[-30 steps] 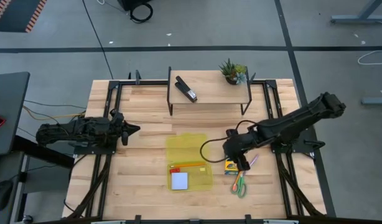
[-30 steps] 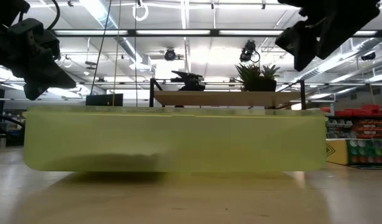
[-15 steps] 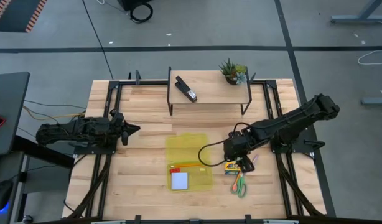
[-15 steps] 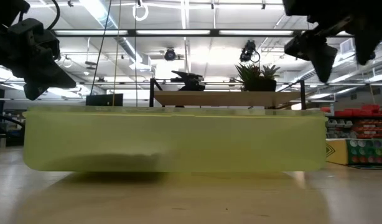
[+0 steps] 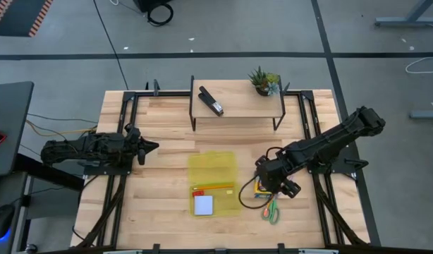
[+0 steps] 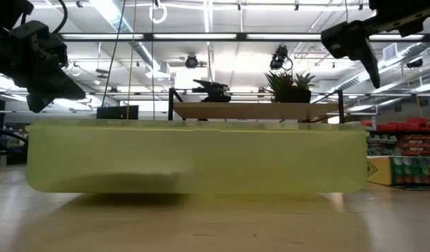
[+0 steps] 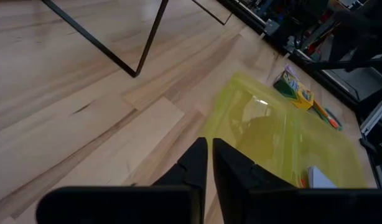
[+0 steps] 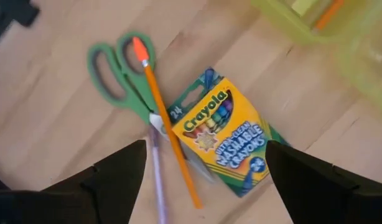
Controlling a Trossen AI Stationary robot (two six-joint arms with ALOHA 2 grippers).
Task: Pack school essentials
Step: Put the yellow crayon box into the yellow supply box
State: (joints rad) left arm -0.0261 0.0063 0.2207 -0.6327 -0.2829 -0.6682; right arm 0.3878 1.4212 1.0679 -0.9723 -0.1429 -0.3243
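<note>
Only the right wrist view shows the loose items clearly: one flat cardboard crayon box (image 8: 225, 134), one slim orange pencil (image 8: 166, 118) lying across its edge, one purple pen (image 8: 158, 171) beside the pencil, and one pair of green-handled scissors (image 8: 119, 71) with looped plastic grips, all on the wooden bench (image 8: 48, 143). The right claw (image 8: 200, 180) hangs over them with its fingers apart, holding nothing. From above, that claw (image 5: 278, 185) hides most of the crayon box (image 5: 259, 189); the scissors (image 5: 271, 209) lie just in front of it. The high view shows one translucent yellow case (image 5: 213, 169) holding a pale notepad (image 5: 203, 204). The left claw (image 5: 149, 147), fingers together and empty, waits well apart at the bench's left. On the raised shelf (image 5: 238, 106) sit one stapler (image 5: 211, 101) and one plant (image 5: 263, 80).
</note>
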